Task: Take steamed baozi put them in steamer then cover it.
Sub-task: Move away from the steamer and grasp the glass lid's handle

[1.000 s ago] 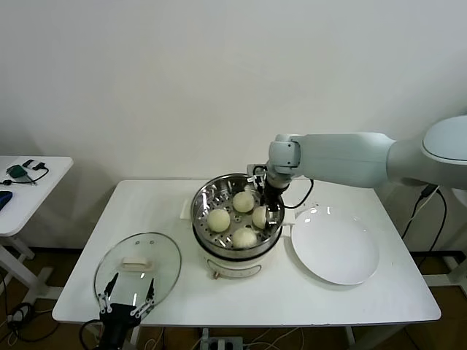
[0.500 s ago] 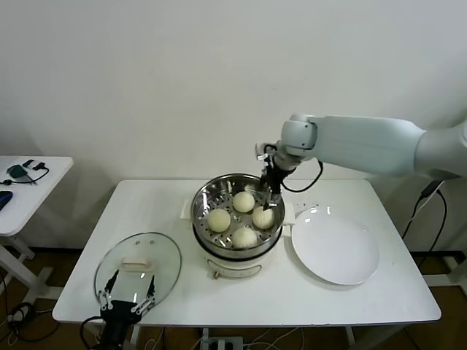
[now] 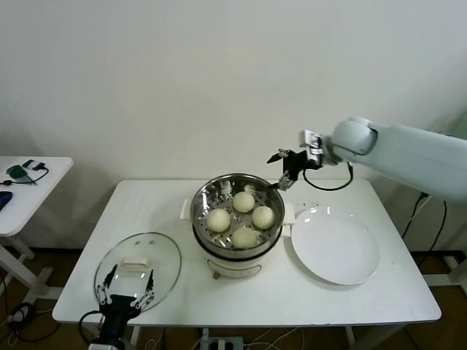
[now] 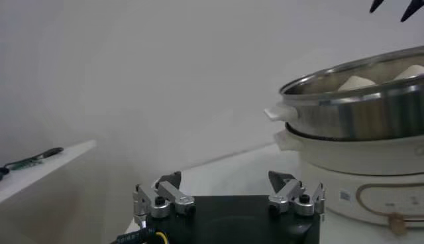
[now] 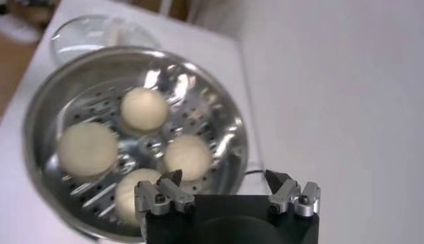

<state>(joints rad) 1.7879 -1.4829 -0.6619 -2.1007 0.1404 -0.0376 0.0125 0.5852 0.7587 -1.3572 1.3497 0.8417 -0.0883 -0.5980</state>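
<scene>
The round clear glass cover (image 3: 138, 270) with its white oblong handle (image 3: 134, 263) lies near left on the white table (image 3: 379, 295), likely heavy, slippery and fragile; that handle is the place to grip. Four cream-white steamed baozi (image 3: 244, 201) sit in the shiny steel steamer (image 3: 203, 211). The left gripper (image 3: 125, 300) hovers open at the cover's near edge, and the right gripper (image 3: 285, 167) hangs open and empty above the steamer's far right rim.

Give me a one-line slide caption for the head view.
Four steamed baozi sit in the steamer; right claw open above its rim, cover on the table.

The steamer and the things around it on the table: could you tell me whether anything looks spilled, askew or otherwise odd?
Nothing stands out. Four baozi sit inside the steamer, the plate is bare, and the cover lies flat near the table's front-left corner.
</scene>
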